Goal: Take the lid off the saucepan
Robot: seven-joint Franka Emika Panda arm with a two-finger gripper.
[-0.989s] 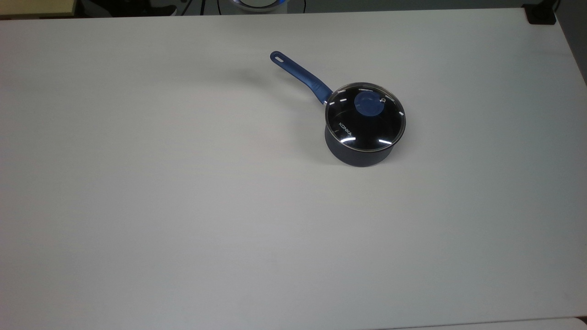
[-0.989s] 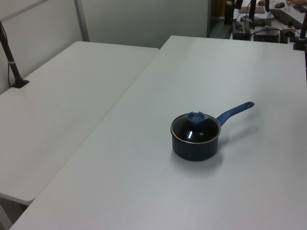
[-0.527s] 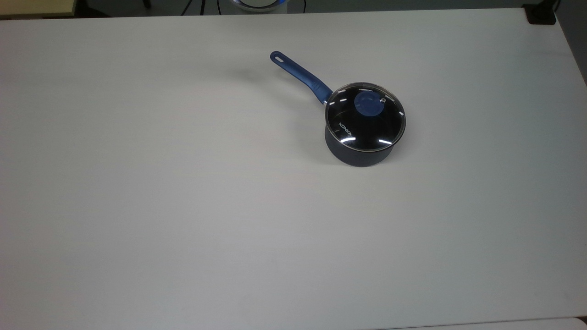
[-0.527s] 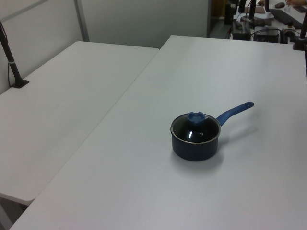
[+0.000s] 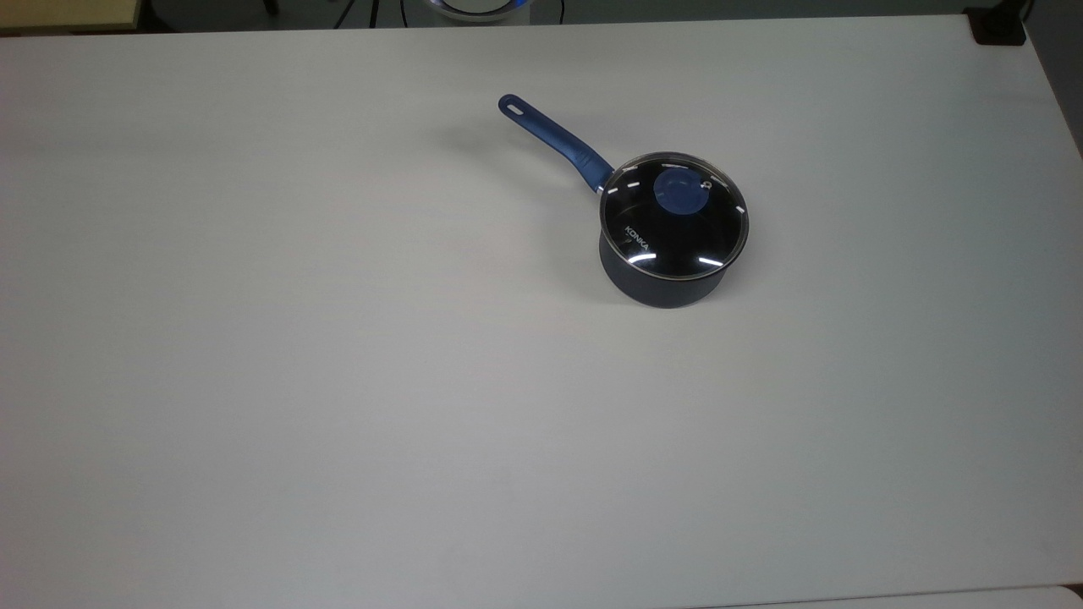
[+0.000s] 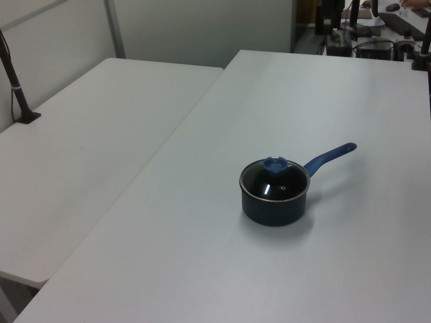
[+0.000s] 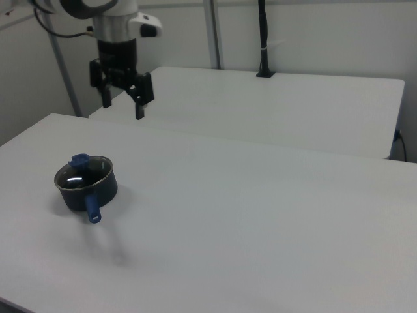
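My gripper [image 7: 122,104] hangs in the air with its two fingers [image 7: 140,104] spread apart and pointing down, pinching nothing. In the right view it sits well above the saucepan [image 7: 88,189] and up toward the right view's right of it, with clear air between my fingertips and the pot.

The saucepan [image 5: 668,283] stands upright on the white table [image 5: 338,381]. The lid [image 5: 674,216] lies flat on the saucepan, its metal rim seated all round the pot's mouth. The blue knob [image 5: 678,192] stands at the lid's middle, and the white lettering on the glass runs near the rim on the top view's left of the knob. A small steam vent sits just beside the knob on the top view's right.

From the saucepan the blue handle [image 5: 554,139] runs straight out toward the top view's upper left, ending in a tip with a hole. In the left view the same handle [image 6: 330,156] points from the saucepan [image 6: 275,205] toward the left view's upper right, and the lid [image 6: 275,182] with its knob [image 6: 275,165] tops the pot. In the right view the handle [image 7: 92,207] points from the saucepan toward the camera, and the knob [image 7: 79,160] rises at the far side of the lid [image 7: 83,175].

A second white table [image 6: 81,155] stands beside the one bearing the saucepan, on the left view's left of it, their edges nearly touching.
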